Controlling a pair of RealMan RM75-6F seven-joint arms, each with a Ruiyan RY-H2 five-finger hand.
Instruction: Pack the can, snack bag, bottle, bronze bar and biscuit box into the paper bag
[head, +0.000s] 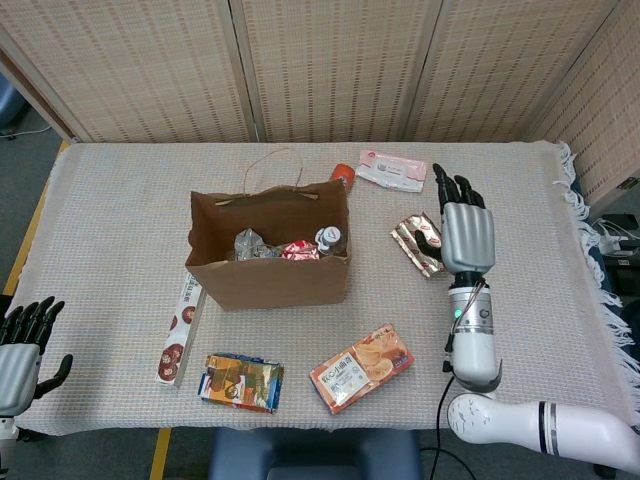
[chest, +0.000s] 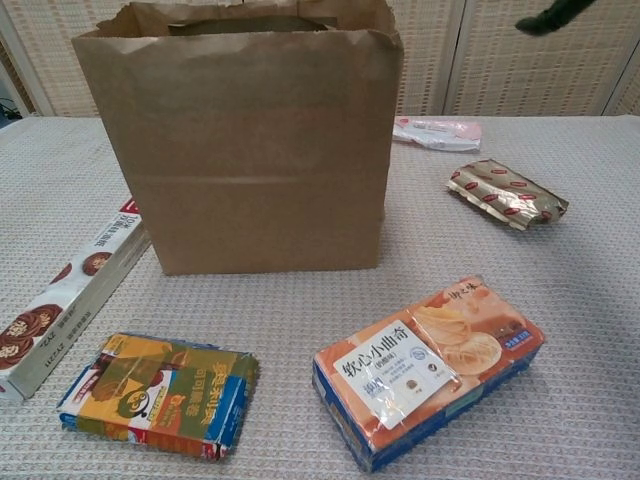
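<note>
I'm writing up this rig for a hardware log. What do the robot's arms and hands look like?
The right hand has a silver-grey metallic back and black fingers. Below it sits a grey cylindrical wrist with a small green light, a thin black cable running alongside, and a glossy white rounded arm segment with a black band. The left hand shows the same silver back and black fingers at the frame's edge.

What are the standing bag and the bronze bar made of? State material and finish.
Paper bag: brown kraft paper, matte, with creased fold lines and a crumpled rim. Bronze bar: likely metallised foil or plastic wrapper, glossy, with glints and crimped ends.
</note>
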